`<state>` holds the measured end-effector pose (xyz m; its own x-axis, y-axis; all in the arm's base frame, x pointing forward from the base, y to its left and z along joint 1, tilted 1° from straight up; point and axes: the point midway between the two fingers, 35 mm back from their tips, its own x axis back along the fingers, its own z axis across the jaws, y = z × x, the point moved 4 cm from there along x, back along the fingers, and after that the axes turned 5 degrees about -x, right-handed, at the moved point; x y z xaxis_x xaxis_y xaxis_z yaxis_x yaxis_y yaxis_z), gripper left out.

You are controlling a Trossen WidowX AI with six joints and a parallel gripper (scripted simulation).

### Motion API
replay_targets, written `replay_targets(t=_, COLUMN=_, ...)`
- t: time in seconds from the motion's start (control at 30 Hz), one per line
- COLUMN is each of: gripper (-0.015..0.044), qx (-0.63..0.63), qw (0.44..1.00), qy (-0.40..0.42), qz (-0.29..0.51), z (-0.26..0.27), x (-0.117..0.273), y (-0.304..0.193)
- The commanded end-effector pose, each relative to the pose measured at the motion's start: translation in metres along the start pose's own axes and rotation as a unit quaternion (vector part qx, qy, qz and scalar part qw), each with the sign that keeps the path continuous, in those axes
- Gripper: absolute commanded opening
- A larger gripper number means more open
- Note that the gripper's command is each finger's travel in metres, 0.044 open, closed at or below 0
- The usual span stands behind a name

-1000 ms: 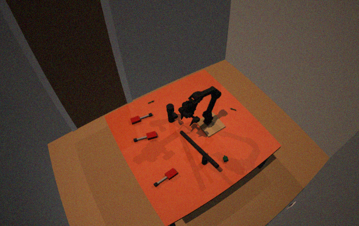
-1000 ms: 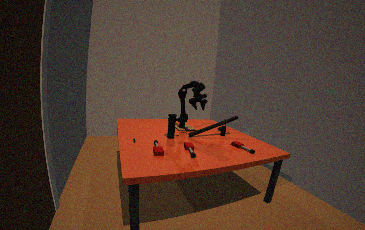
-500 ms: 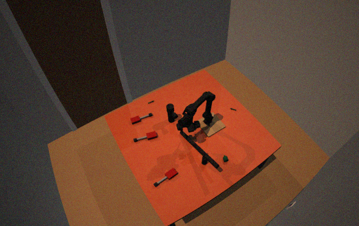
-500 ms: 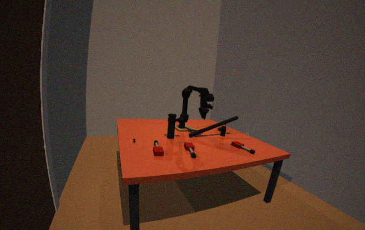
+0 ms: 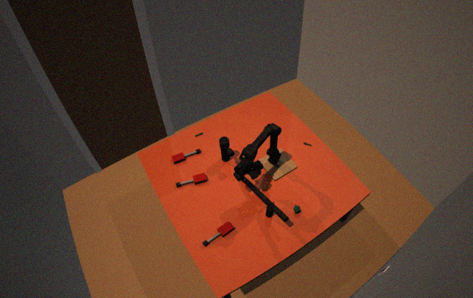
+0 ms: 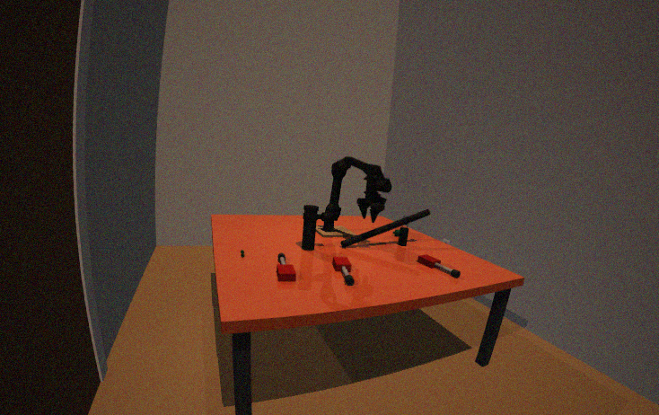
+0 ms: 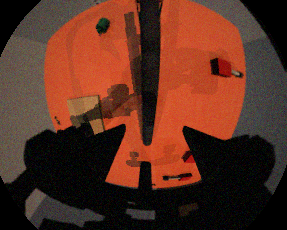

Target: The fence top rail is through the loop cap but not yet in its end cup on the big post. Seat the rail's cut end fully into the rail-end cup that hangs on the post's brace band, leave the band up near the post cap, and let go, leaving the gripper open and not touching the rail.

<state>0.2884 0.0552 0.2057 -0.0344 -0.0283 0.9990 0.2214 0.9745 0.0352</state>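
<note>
Rail [image 5: 264, 198] [image 6: 386, 228] [image 7: 149, 75] slants across the middle of the top frame, its lower end under the gripper, its raised end toward the lower right. It crosses by the short post [image 5: 269, 211] [image 6: 403, 236]; the loop is too dark to make out. In the exterior view, its low end lies apart from the big post [image 5: 225, 150] [image 6: 309, 227], left of center, and so outside the cup [image 5: 231, 152] [image 6: 323, 217] on that post's side. The jaws [image 5: 247, 170] [image 6: 368, 218] are wide open, pointing down above the rail in the exterior view, with nothing gripped. A green piece [image 5: 296, 209] [image 7: 103, 25] lies near the rail's raised end, lower right in the top frame.
</note>
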Motion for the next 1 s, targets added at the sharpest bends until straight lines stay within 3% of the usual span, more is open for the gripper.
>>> replay_targets(t=0.0, gripper=0.0440, qx=0.005, qw=1.000, qy=0.006, qz=0.005, z=0.001, x=-0.021, y=-0.001)
replay_targets(t=0.97, gripper=0.0440, qx=0.005, qw=1.000, qy=0.006, qz=0.005, z=0.000, x=-0.069, y=-0.001)
